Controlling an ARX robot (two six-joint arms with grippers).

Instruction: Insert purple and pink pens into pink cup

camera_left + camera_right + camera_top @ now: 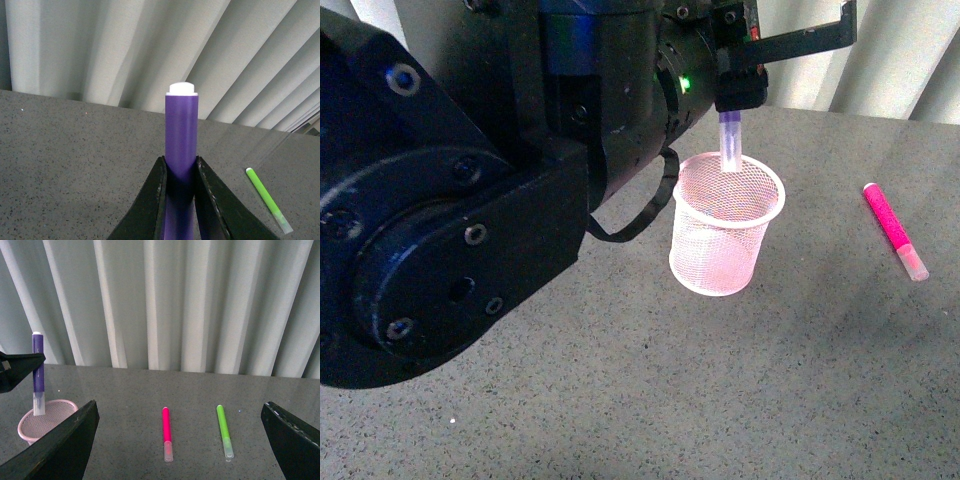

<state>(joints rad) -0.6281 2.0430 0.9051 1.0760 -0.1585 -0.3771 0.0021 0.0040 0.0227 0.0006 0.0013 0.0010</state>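
Observation:
My left gripper (738, 100) is shut on the purple pen (730, 138) and holds it upright over the pink cup (715, 265), with the pen's clear cap end dipping just inside the rim. In the left wrist view the black fingers (150, 200) clamp the purple pen (181, 130). The pink pen (894, 230) lies flat on the table to the right of the cup. My right gripper (180, 440) is wide open and empty, facing the pink pen (166, 432). The cup (27, 429) and purple pen (37, 365) show at that view's edge.
A yellow-green pen (224, 430) lies beside the pink pen, also seen in the left wrist view (267, 199). The grey speckled tabletop (720, 400) ends at a pleated white curtain (190, 300). The left arm's black body (450, 200) fills the front view's left.

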